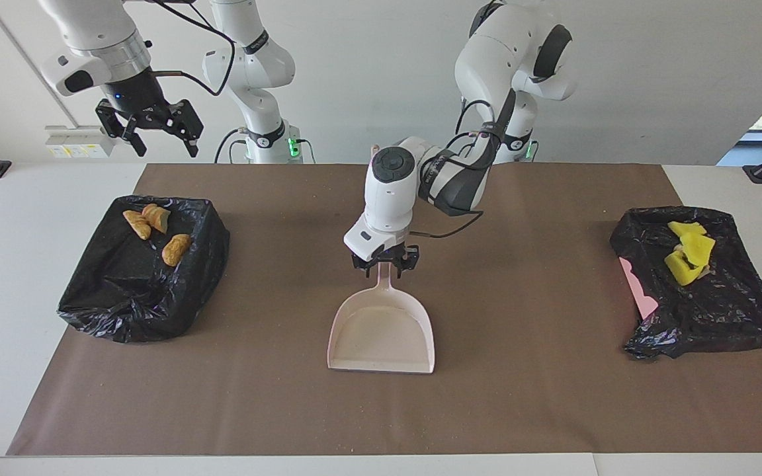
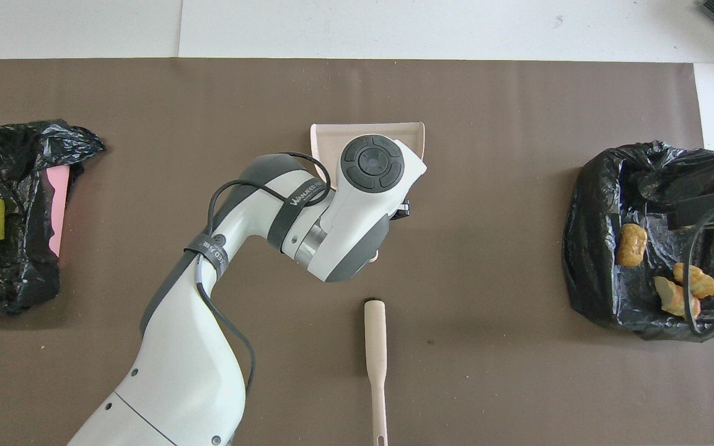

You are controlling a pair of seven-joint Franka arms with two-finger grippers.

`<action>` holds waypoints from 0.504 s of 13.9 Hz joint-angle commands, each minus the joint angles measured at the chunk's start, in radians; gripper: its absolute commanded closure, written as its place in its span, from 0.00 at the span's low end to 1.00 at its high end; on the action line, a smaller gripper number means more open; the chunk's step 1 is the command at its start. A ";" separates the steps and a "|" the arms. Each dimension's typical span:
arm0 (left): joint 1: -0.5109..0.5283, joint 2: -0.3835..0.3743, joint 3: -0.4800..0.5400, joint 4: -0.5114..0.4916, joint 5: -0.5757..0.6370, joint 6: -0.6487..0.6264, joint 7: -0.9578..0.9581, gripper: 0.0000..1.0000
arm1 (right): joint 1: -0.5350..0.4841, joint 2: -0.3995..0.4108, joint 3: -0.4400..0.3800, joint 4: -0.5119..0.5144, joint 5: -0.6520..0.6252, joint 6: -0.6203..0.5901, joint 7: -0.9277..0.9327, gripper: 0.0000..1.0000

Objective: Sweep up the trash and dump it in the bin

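Observation:
The pale pink dustpan (image 1: 381, 330) lies flat and empty on the brown mat at mid table; only its rim (image 2: 326, 139) shows from overhead. My left gripper (image 1: 385, 263) is down at the dustpan's handle. Orange-brown bread-like trash (image 1: 176, 249) lies in the black-bagged bin (image 1: 123, 311) at the right arm's end, also seen overhead (image 2: 631, 244). Yellow foam wedges (image 1: 688, 254) lie in the black-bagged bin (image 1: 705, 317) at the left arm's end. My right gripper (image 1: 153, 129) is open and empty, raised over the bread bin.
A pale long-handled brush (image 2: 375, 359) lies on the mat, nearer to the robots than the dustpan. The left arm hides most of the dustpan from overhead. A pink bin wall (image 1: 639, 291) shows under the bag at the left arm's end.

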 commanded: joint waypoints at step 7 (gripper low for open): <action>0.129 -0.459 0.023 -0.408 0.044 -0.075 0.138 0.00 | -0.003 -0.007 0.003 0.002 0.002 -0.012 -0.016 0.00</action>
